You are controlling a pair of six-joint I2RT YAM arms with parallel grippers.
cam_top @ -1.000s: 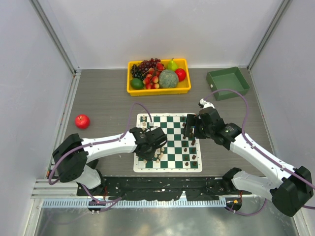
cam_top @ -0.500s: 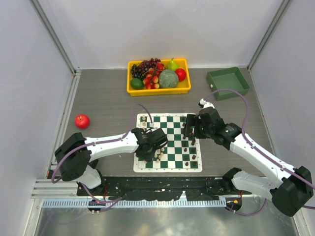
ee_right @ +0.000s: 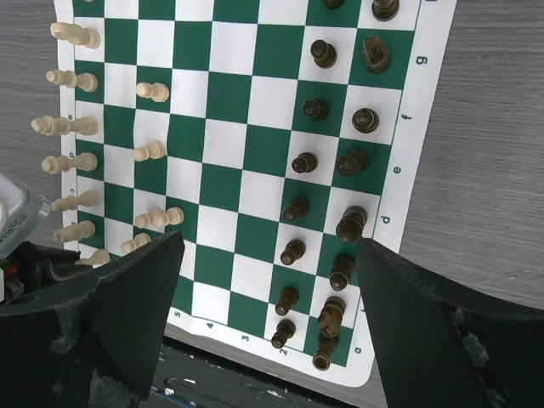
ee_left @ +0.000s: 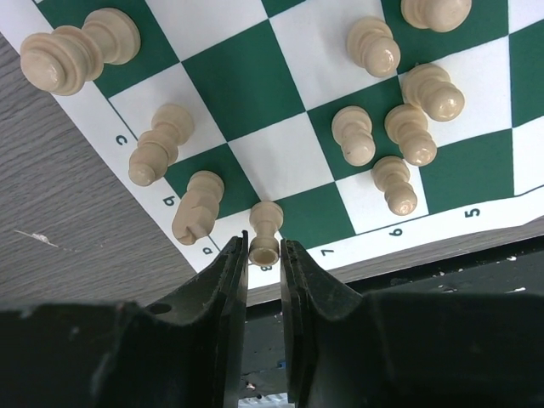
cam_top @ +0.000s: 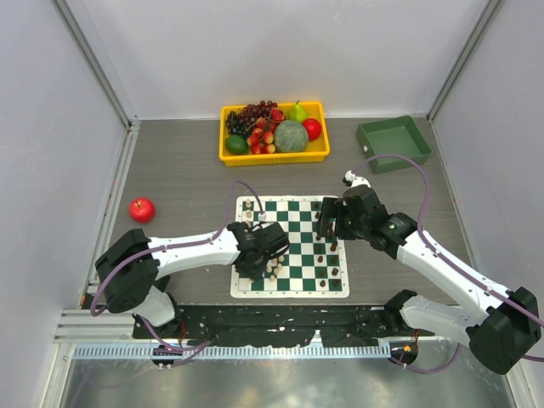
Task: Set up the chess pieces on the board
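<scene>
The green and white board (cam_top: 299, 228) lies in front of the arms. Cream chess pieces (ee_right: 70, 161) line its left side and dark brown ones (ee_right: 352, 223) its right side. My left gripper (cam_top: 256, 260) is low over the board's near left corner. In the left wrist view, the left gripper (ee_left: 264, 248) is closed narrowly around the head of a cream pawn (ee_left: 265, 223) that stands by the white border. A cream knight (ee_left: 196, 207) stands just left of it. My right gripper (ee_right: 268, 246) is wide open and empty, high over the board's right half (cam_top: 328, 223).
A yellow tray (cam_top: 274, 158) of fruit stands behind the board and a green bin (cam_top: 393, 144) sits at the back right. A red apple (cam_top: 142, 209) lies on the table at the left. Several cream pawns (ee_left: 408, 132) cluster just right of the left gripper.
The left arm's elbow has shifted slightly to the right, while its gripper stays at the board's near left corner. The right arm has not moved.
</scene>
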